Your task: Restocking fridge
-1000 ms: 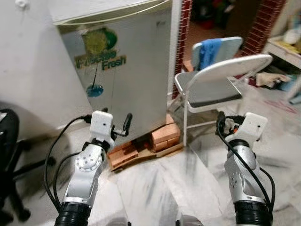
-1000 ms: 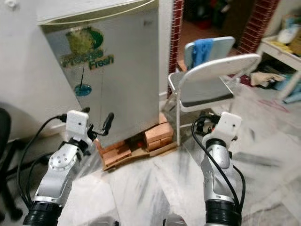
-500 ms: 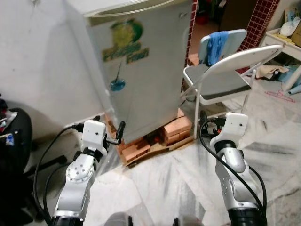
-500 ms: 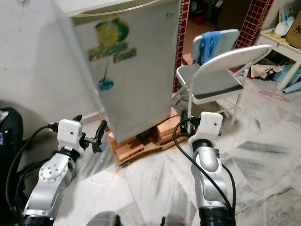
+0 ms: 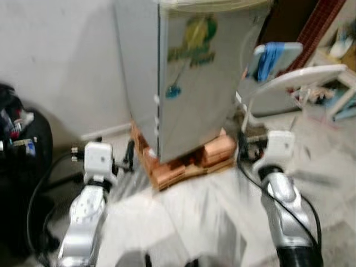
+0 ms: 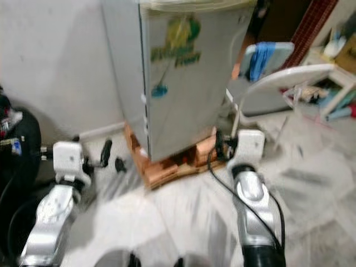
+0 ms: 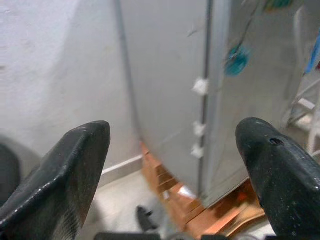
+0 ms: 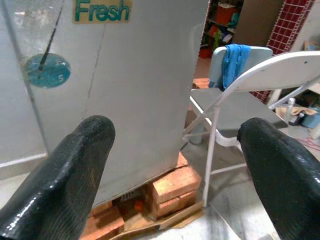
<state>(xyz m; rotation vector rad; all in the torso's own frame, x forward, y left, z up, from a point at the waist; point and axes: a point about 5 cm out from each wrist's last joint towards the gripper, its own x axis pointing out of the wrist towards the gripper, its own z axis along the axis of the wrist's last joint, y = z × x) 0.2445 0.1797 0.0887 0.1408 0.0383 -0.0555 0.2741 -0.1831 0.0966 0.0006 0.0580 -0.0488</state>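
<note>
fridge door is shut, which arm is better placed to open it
Probably the left. The fridge door's free edge, where the seam runs, faces the robot's left, and the open left gripper looks straight at that seam. The open right gripper faces the door's flat front and the folding chair.

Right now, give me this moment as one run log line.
phase: facing closed silver fridge on bricks | left gripper: open, empty | right gripper: open, empty | white folding chair beside fridge | view blurred
</note>
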